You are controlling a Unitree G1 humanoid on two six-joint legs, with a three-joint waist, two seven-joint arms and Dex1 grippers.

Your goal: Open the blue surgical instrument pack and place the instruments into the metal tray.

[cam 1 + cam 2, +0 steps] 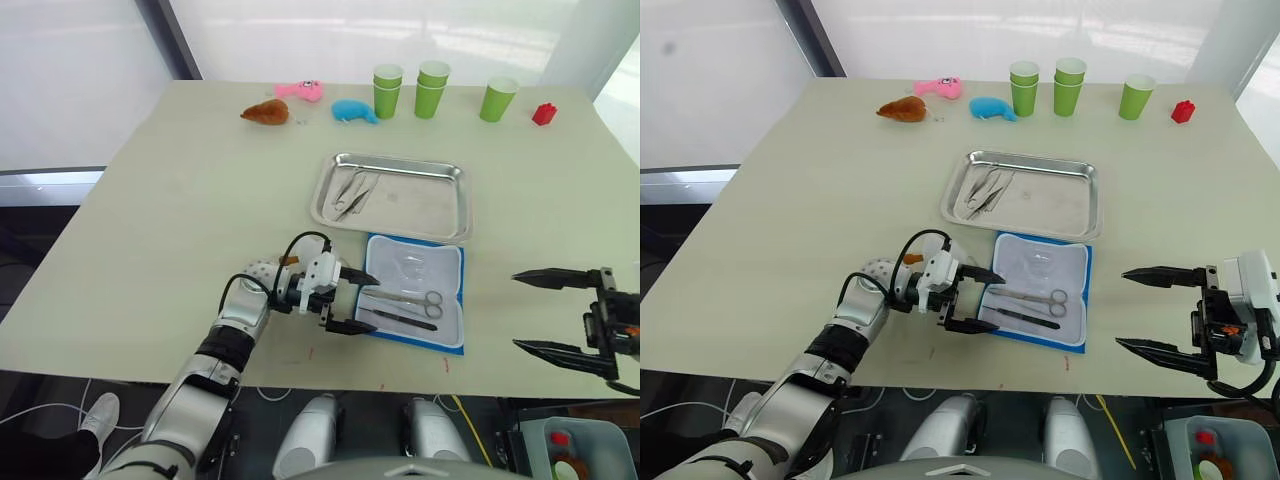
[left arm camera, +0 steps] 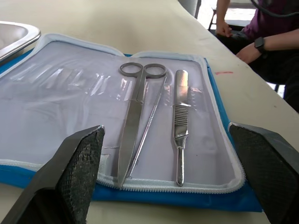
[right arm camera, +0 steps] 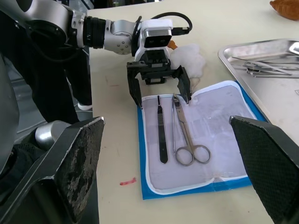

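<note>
- Surface: pale beige table (image 1: 150, 230), matte, bare over most of its left half; white wall panels behind its far edge.
- Far edge, left to right: brown plush toy (image 1: 265, 113), pink plush toy (image 1: 300, 91), small blue plush toy (image 1: 355, 111), two stacks of green cups (image 1: 432, 88), a single green cup, red block (image 1: 543, 114).
- Left gripper (image 1: 352, 302): fingers spread wide, low over the table at the near-left edge of the blue surgical instrument pack (image 1: 417, 290), tips straddling the ends of the tools there. Nothing between the fingers.
- Pack lies open and flat, pale lining up, near the table's front edge, just in front of the metal tray (image 1: 420, 205).
- On the lining: scissors (image 2: 135, 116) and a flat-handled instrument (image 2: 180, 123), side by side, close but apart.
- Tray: a few instruments (image 1: 352, 192) grouped at its left end; right part bare.
- Right gripper (image 1: 545, 312): fingers wide apart, empty, at the table's near-right edge, well apart from the pack.
- Open room: bare table between pack and right gripper; red marks along the front edge.
- A seated person (image 2: 261, 37) beyond the table edge in the left wrist view.
</note>
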